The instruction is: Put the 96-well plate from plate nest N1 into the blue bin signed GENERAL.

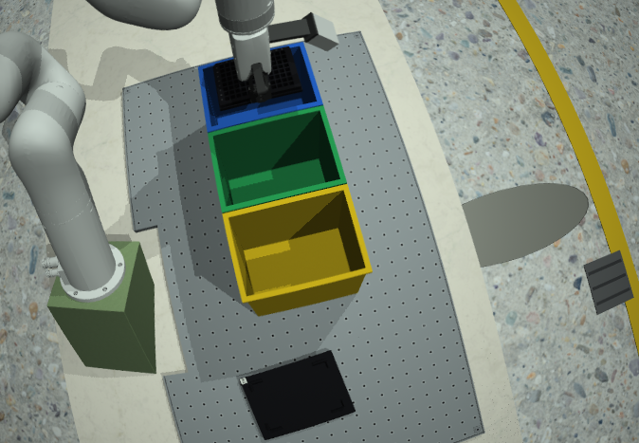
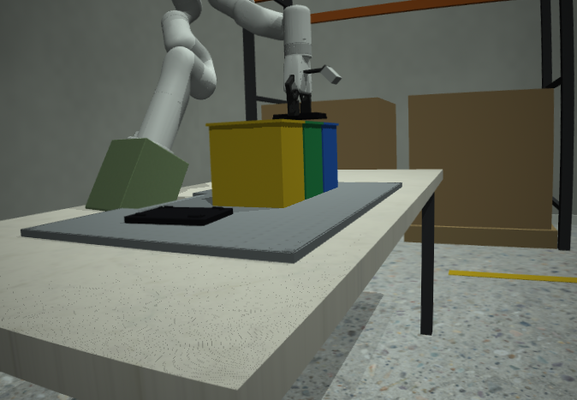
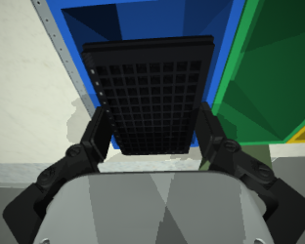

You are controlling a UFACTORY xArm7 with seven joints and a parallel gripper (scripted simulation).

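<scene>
One black plate nest (image 1: 298, 394) lay on the perforated grey board (image 1: 412, 283), nearest the exterior camera, with nothing on it. Beyond the nest three open bins stood upright in a touching row: one yellow bin (image 1: 361, 257), then one green bin (image 1: 335, 158), then one blue bin (image 1: 312, 79) farthest off. The yellow and green bins held nothing. One black 96-well plate (image 3: 152, 102) hung level over the blue bin's mouth, just above its rim in the exterior view. The gripper (image 3: 154, 130) pinched the plate by its two long edges, one finger (image 3: 101, 132) on each side. One grey arm rose from a green pedestal (image 1: 72, 319) beside the board.
</scene>
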